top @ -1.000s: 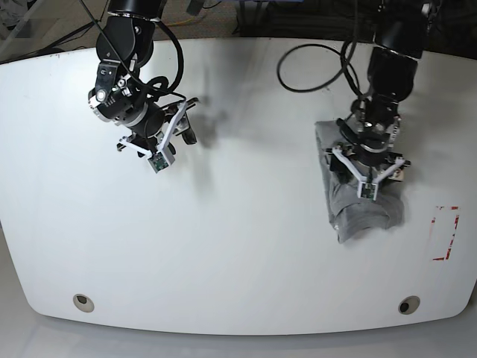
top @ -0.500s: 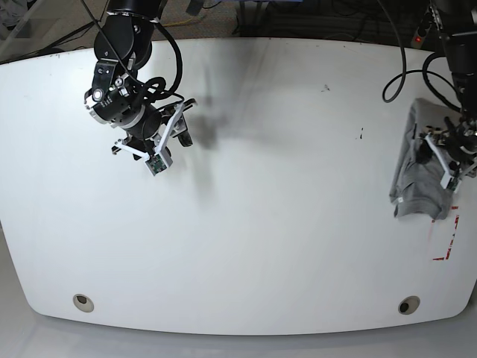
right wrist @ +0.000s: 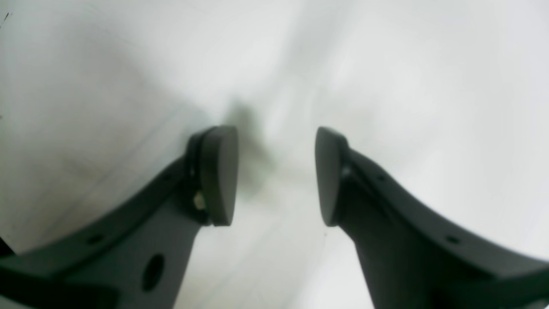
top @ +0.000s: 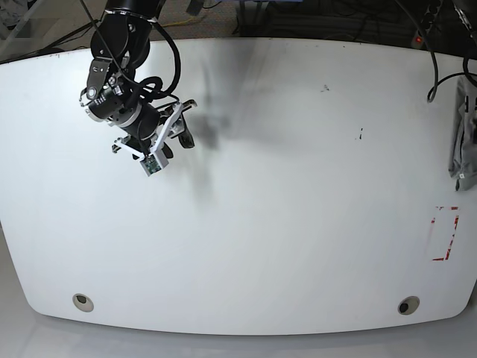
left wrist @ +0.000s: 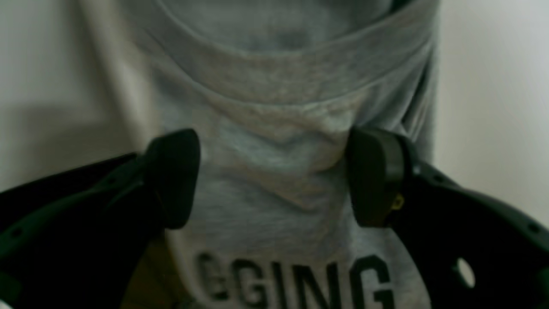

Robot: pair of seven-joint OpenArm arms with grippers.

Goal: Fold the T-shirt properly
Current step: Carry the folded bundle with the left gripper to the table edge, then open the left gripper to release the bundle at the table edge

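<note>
- A broad white tabletop (top: 246, 224) with rounded corners fills the base view.
- A red tape outline of a rectangle (top: 446, 233) lies near its right edge.
- Two round metal-rimmed holes sit near the front edge, one by the left corner (top: 83, 302), one by the right corner (top: 408, 305).
- Small dark specks (top: 361, 134) mark the surface right of centre.

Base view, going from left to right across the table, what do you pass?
Right gripper over the bare table → small dark marks → red tape corner → T-shirt at the right edge.
</note>
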